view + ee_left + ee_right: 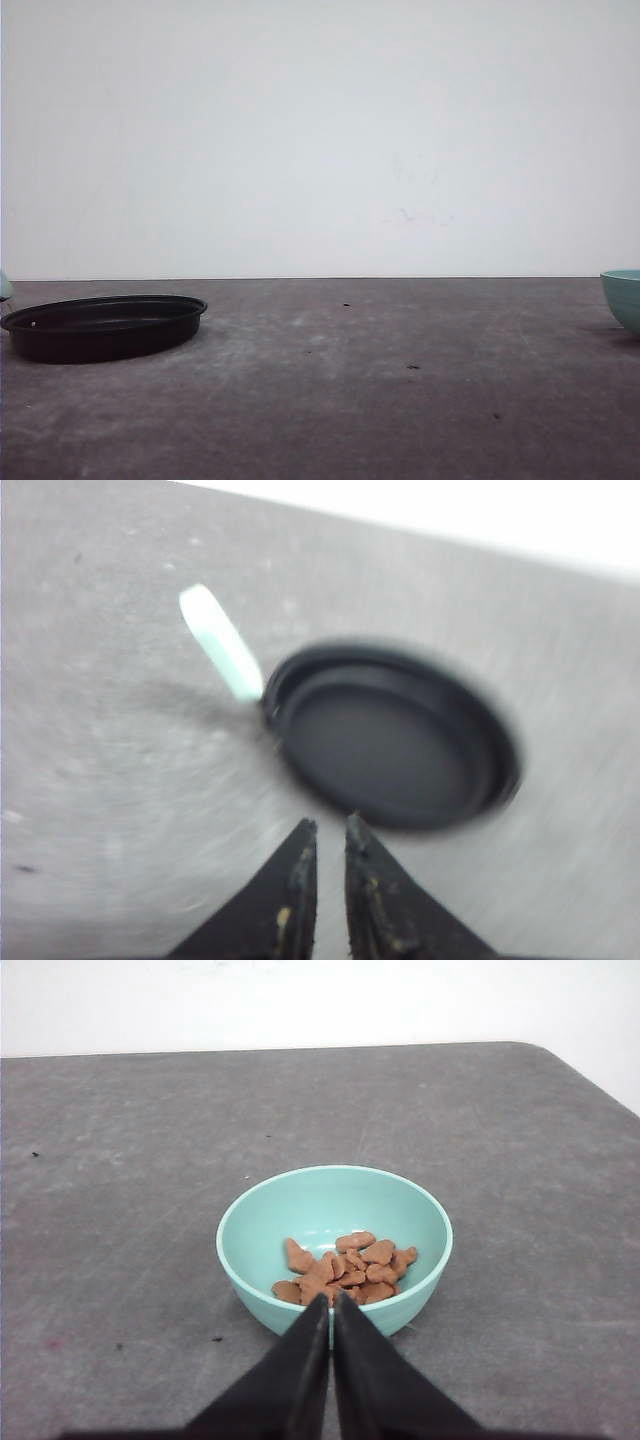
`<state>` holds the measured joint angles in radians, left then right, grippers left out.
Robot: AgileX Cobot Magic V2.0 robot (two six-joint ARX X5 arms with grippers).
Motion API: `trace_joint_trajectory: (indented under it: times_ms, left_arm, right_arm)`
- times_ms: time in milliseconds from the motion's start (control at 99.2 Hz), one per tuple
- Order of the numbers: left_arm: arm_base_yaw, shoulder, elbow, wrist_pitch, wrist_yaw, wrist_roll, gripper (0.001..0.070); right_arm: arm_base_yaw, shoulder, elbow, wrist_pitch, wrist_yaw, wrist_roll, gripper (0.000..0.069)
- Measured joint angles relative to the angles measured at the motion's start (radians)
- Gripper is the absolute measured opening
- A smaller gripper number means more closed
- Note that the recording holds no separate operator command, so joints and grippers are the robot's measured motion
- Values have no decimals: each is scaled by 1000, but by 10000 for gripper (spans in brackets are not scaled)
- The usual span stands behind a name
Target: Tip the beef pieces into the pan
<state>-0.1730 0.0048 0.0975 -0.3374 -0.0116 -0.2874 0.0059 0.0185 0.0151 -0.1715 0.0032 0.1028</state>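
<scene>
The black pan (100, 325) sits low at the table's left, its inside bare. In the left wrist view, which is blurred, the pan (390, 735) lies just beyond my left gripper (330, 825), with the pale mint handle (220, 642) sticking out from its rim. That gripper's jaws stand a narrow gap apart with nothing between them. The beef pieces (345, 1265) lie heaped in a teal bowl (300, 1200). My right gripper (331, 1300) is shut and empty, its tips just short of the bowl's near rim.
The teal bowl (625, 295) stands at the far right edge of the grey table (350, 400), far from the pan. A white wall rises behind the table. The table's rounded far corner (560, 1060) lies beyond the bowl.
</scene>
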Motion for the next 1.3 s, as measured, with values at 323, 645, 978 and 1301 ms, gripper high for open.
trace_joint_trajectory:
  times_ms: [323,645,978,1301]
  left_arm:
    - [0,14,42,25,94,-278,25]
    - [0,360,439,23,79,-183,25]
    - [0,736,908,11,134,-126,25]
    - [-1,846,1046,-59,176,-120,25]
  right_arm:
    - [0,1,84,36,-74,176,4]
    - [0,90,404,-57,-87,180,4]
    - [0,386,833,-193,-108,75,4]
    - [0,678,1271,-413,-123,27,4]
